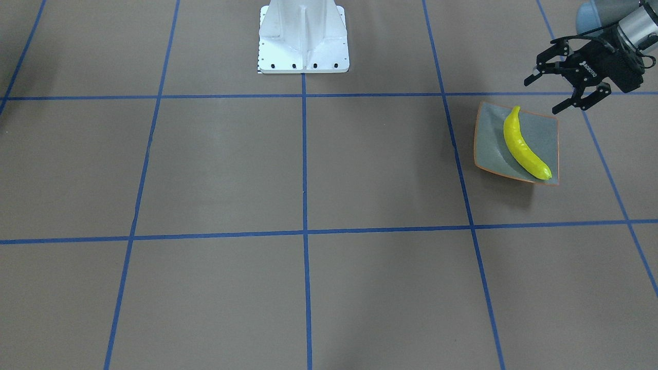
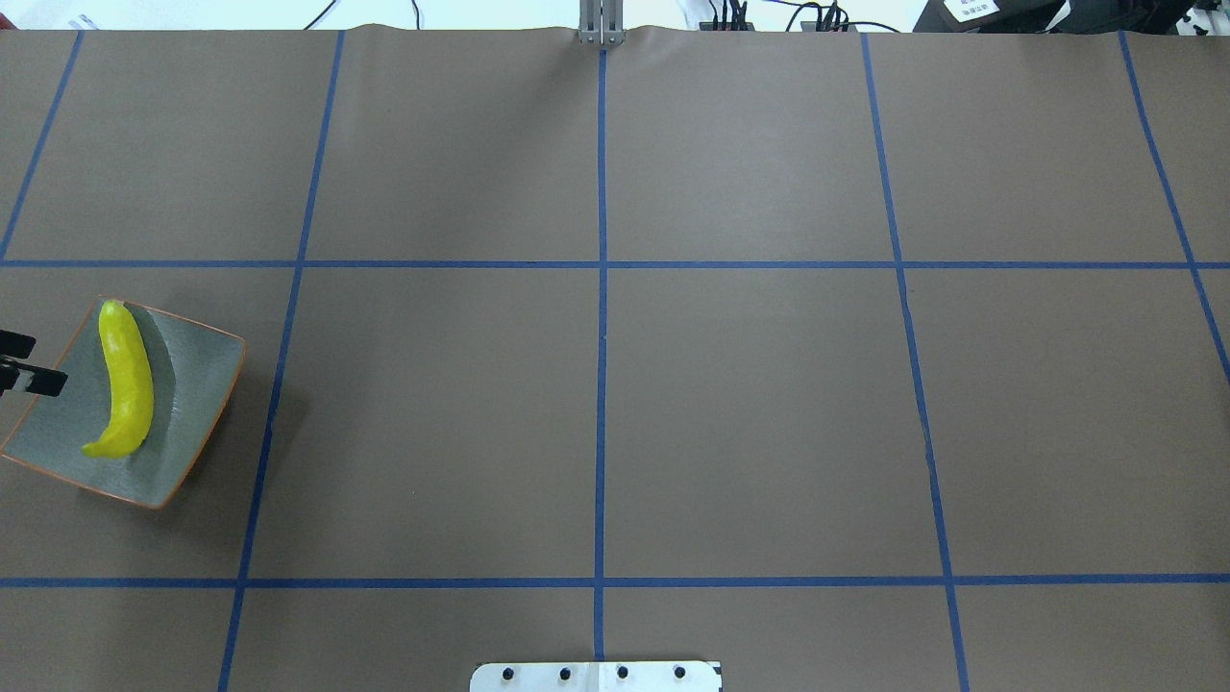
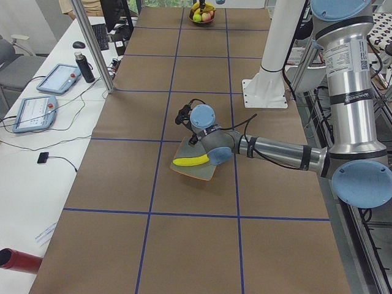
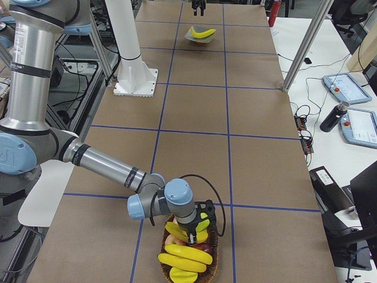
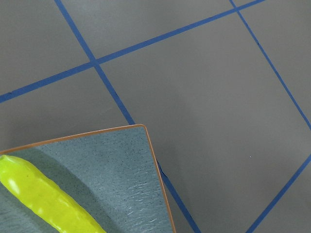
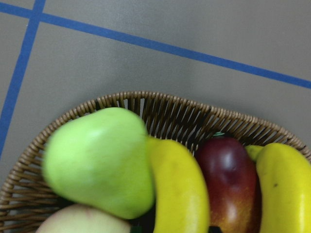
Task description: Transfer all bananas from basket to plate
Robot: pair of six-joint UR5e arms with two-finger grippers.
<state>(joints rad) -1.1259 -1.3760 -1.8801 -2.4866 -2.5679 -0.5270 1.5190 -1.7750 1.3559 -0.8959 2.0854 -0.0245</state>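
Note:
One yellow banana [image 1: 522, 146] lies along the grey-blue, orange-rimmed plate [image 1: 491, 139], also in the overhead view [image 2: 130, 380] on the plate [image 2: 192, 375] at the left edge. My left gripper [image 1: 544, 96] is open and empty, hovering just beside the plate's robot-side corner. Several bananas [image 4: 184, 259] lie in the wicker basket [image 4: 207, 272] at the table's other end. My right gripper [image 4: 197, 227] hangs low over the basket; I cannot tell whether it is open or shut. The right wrist view shows two bananas [image 6: 180, 189] in the basket [image 6: 160, 103].
A green pear-like fruit [image 6: 99, 160], a dark red fruit [image 6: 228, 179] and a pale fruit share the basket with the bananas. The white robot base [image 1: 303, 38] stands at the table's middle edge. Blue tape lines grid the brown table.

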